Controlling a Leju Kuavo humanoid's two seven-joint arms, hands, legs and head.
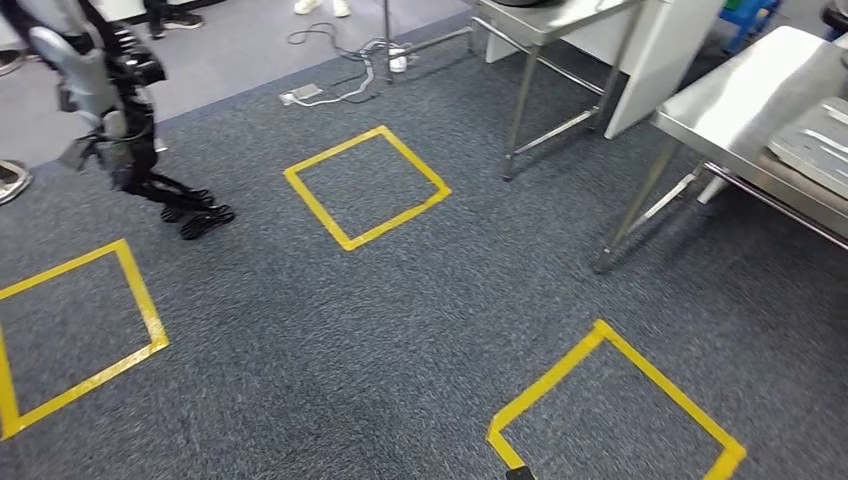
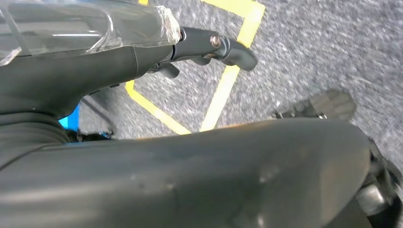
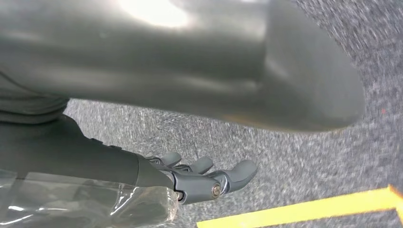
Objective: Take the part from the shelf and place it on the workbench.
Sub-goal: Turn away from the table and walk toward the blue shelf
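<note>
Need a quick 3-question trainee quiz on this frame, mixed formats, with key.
1. True or false: the left hand holds a part.
2. How many yellow tape squares lie on the carpet in the head view? A) one B) three C) five
3. Fill in: the steel bench stands at the robot's ____ in the head view.

Key: 1. False; both it and the right hand hold nothing, fingers apart. 2. B. 3. right.
</note>
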